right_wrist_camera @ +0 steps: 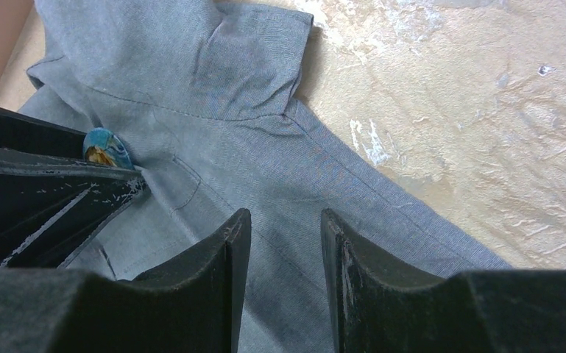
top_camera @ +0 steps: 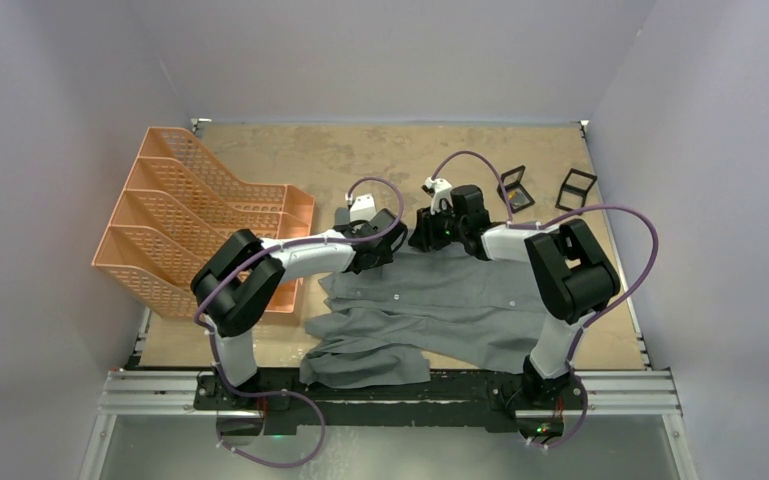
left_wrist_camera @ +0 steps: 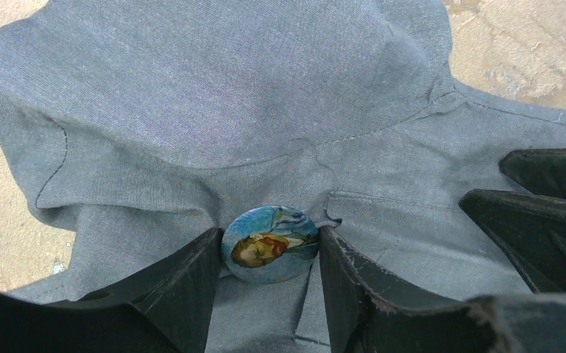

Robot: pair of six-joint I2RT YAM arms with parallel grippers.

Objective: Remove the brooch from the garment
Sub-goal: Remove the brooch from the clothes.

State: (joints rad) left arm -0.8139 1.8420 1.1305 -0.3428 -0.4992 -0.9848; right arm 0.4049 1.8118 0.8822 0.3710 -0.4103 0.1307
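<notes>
Pinching brooch (left_wrist_camera: 270,244) between left fingers (left_wrist_camera: 184,294)

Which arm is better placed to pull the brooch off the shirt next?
Left. The left fingers bracket the brooch, touching both its edges. The right fingers stand apart over plain shirt fabric beside it, probably better for pinning the shirt down.

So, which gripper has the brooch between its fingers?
The left gripper: the brooch sits between its fingers. The right gripper has only shirt between its own.
</notes>
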